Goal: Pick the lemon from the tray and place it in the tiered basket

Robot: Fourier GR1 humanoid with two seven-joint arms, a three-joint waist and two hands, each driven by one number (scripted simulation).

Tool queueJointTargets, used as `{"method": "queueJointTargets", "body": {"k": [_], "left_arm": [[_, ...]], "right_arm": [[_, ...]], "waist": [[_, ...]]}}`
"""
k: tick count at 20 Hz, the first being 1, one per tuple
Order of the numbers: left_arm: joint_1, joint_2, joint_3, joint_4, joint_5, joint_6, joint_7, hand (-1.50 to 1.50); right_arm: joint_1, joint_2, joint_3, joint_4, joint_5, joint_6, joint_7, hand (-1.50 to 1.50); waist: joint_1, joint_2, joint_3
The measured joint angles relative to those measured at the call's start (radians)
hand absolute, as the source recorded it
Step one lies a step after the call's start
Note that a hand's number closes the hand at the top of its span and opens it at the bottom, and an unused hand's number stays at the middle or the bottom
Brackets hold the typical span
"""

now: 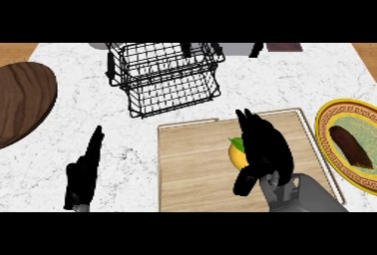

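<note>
Head view: you have one view, looking steeply down on a white marble counter (294, 84).
Lemon: you find the lemon (236, 154) on the tray, near its middle, with a green bit at its top. Only its left part shows; the rest lies under the right hand.
Tray: the pale wooden tray (191, 169) sits low in the middle of the view.
Right hand: your right hand (264, 147) lies over the lemon's right side, fingers stretched out toward the basket and not closed round the fruit. The thumb (244, 185) hangs nearer the view's lower edge than the lemon.
Left hand: your left hand (83, 172) rests at the lower left, on the counter side of the tray, fingers straight and holding nothing.
Tiered basket: the black wire tiered basket (168, 79) stands beyond the tray, well apart from the lemon.
Plate: a yellow patterned plate (324, 124) just right of the tray carries a dark brown long item (350, 146).
Board: a dark round wooden board (22, 104) lies at the far left.
</note>
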State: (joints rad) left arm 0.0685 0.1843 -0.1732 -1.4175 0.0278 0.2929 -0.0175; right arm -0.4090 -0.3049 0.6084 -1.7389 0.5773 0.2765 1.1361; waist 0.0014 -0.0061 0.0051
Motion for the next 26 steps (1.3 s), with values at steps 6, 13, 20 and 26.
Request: {"method": "queueJointTargets", "body": {"k": [6,13,20,26], "left_arm": [[-0.003,-0.004,0.003,-0.001,-0.007,-0.002,0.015,0.00],[0.003,-0.007,0.014,0.002,-0.003,-0.019,0.000,0.00],[0.002,-0.012,0.024,-0.003,-0.004,-0.031,0.010,0.00],[0.005,-0.019,0.033,-0.011,-0.021,-0.032,0.022,0.00]], "right_arm": [[0.004,0.035,-0.022,0.059,0.011,0.031,-0.017,-1.50],[0.033,0.061,-0.067,0.115,0.013,0.063,-0.041,-1.50],[0.061,0.108,-0.090,0.163,0.060,0.074,-0.064,1.50],[0.079,0.123,-0.113,0.178,0.129,0.084,-0.121,1.50]], "waist": [[0.000,0.001,0.000],[-0.001,0.001,0.001],[0.000,0.000,0.001],[0.001,-0.003,-0.002]]}}
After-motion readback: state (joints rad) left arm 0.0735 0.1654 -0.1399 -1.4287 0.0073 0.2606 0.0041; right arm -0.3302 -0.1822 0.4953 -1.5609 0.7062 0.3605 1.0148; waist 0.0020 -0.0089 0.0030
